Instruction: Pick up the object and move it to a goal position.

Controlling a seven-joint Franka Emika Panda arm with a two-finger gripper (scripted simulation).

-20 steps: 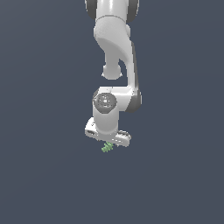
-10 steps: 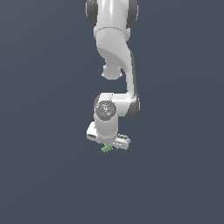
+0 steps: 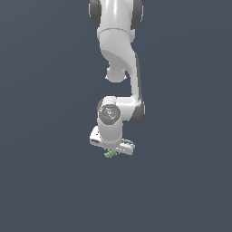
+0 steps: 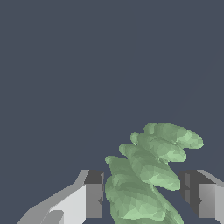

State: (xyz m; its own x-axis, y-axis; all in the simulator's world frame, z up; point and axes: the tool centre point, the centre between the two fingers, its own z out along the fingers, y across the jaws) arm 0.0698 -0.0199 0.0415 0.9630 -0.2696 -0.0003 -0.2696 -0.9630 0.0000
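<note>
The object [image 3: 109,154] is a tiny pale green ridged lump with a pointed end, just under the white hand in the exterior view. In the wrist view the object [image 4: 146,175] fills the gap between the two fingers, and its ridged end sticks out past the fingertips. My gripper [image 3: 111,152] points down and its jaws stand against both sides of the object. The left finger [image 4: 89,197] and the right finger [image 4: 199,197] flank it. The goal position shows in neither view.
The white arm [image 3: 118,54] hangs down from the top of the exterior view. Everything around it is a plain dark grey-blue background with no edges or other objects visible.
The hand came down a little over the object in the first half second, then held still. The object has stayed in the same place.
</note>
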